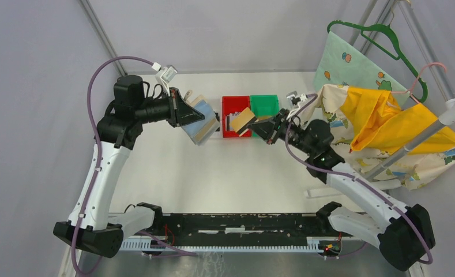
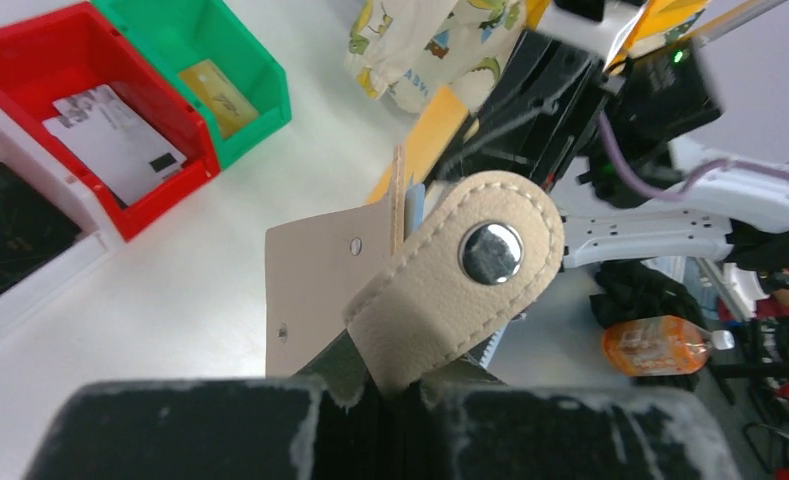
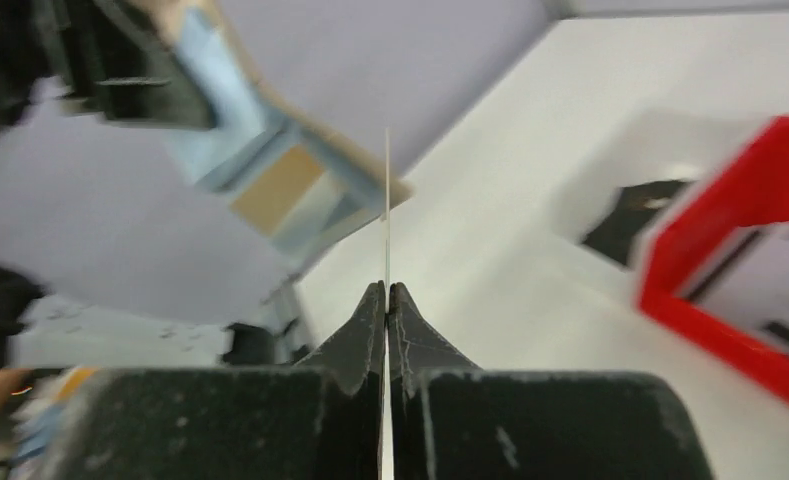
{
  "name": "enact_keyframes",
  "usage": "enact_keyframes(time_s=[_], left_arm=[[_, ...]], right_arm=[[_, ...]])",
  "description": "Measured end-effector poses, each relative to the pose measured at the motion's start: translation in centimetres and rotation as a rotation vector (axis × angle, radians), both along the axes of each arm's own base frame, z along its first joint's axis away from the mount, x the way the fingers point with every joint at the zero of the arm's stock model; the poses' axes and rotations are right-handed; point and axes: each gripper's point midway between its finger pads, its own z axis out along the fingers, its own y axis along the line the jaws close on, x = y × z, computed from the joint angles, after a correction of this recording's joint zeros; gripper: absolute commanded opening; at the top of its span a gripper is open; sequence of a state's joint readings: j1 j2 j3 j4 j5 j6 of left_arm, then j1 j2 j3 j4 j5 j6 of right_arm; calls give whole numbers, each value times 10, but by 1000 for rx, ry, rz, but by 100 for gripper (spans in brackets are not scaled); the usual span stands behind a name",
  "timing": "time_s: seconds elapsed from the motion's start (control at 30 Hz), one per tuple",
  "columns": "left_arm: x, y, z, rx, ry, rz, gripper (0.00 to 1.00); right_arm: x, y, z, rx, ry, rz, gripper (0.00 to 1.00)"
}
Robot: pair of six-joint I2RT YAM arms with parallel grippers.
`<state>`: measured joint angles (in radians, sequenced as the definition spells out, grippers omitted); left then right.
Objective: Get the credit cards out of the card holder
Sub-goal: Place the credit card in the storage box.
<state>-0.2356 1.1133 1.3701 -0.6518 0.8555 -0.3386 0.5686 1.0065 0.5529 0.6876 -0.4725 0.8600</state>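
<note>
The left end effector [image 2: 398, 392] is hiding part of the card holder [image 2: 450, 275]; the credit card [image 3: 386, 215] is showing its broad tan face.

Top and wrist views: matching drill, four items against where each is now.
Items:
1 holder
2 tan card
3 black card
4 pale card

Places:
a in the red bin
b gripped by the left tool
c in the white bin
d gripped by the right tool

Pairs: 1-b, 2-d, 3-c, 4-a
</note>
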Motion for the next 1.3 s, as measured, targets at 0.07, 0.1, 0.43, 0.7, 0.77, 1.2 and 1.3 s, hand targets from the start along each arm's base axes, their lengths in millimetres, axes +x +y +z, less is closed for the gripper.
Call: enact_keyframes(time_s=[0.07,0.1,0.43,0.7,0.77,1.2,1.3], left_arm=[[2,4,0,29,-22,9,2],[2,6,1,39,-33,13,2],[-1,17,-6,134,-79,18,2],[-3,19,-10,158,-90,5,2],[-3,19,-10,158,-90,2,2],[-6,18,-12,160,-88,-10,2],[-6,18,-12,159,-88,-11,2]], right_arm=[[25,-7,-2,-153,-15,-93,0],[36,-13,-1,-217,-25,-140,0],[127,-72,-63,-862,89,-451,0],[175,-99,-128,-1266,234,-516,0],[183,-103,-141,-1337,260,-517,0],[211,-98,-203,-1546,342,-516,0],[210,-97,-216,-1569,359,-511,0]])
